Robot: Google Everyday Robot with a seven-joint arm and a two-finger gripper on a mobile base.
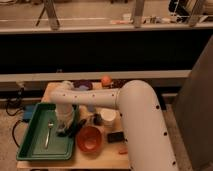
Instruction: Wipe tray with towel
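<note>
The green tray [32, 145] lies on the left part of the small wooden table [107, 155]. A silver utensil [49, 133] lies in its middle. My white arm [100, 97] reaches from the right over the table. Its gripper [68, 130] points down at the tray's right side, close to the right rim. A pale piece [64, 118] at the wrist may be the towel, but I cannot tell it apart from the arm. What lies under the gripper is hidden.
An orange bowl [89, 139] sits just right of the tray, with a white cup [108, 117] behind it. A purple bowl [82, 86] and an orange fruit [105, 81] stand at the back, and a black object [116, 136] lies front right. A dark counter runs behind the table.
</note>
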